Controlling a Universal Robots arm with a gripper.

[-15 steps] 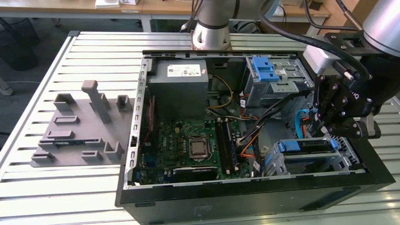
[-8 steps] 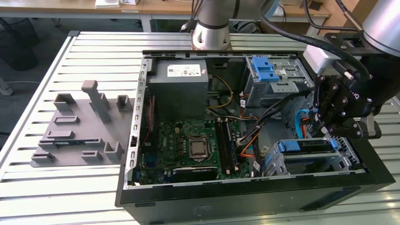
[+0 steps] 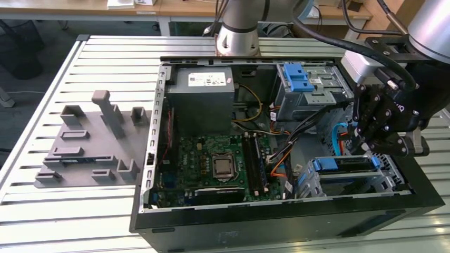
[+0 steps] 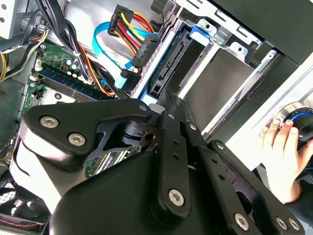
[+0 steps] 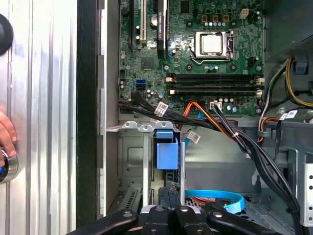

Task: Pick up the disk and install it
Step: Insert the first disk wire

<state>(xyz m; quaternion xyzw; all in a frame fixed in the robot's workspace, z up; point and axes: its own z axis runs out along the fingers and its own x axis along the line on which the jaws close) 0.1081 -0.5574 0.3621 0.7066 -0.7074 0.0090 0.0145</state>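
The disk (image 3: 342,164), edged by a blue plastic frame, stands on edge inside the silver drive bay (image 3: 380,182) at the case's corner on the exterior view's right. In the first wrist view the disk (image 5: 164,149) shows its blue frame end between the bay's metal rails. My gripper (image 3: 370,146) hangs just above this bay. In both wrist views its thin black fingers lie pressed together, shut, with nothing seen between them. The gripper (image 4: 166,97) tip sits right at the disk (image 4: 168,68) and its connector end. The gripper (image 5: 169,193) lines up with the disk's slot.
The open computer case (image 3: 281,219) lies on a slatted table. It holds a grey power supply (image 3: 204,100), a motherboard (image 3: 218,163) and a cage with a blue latch (image 3: 301,79). Loose blue and orange cables (image 4: 110,44) hang beside the bay. A person's hand (image 4: 279,142) rests outside the case.
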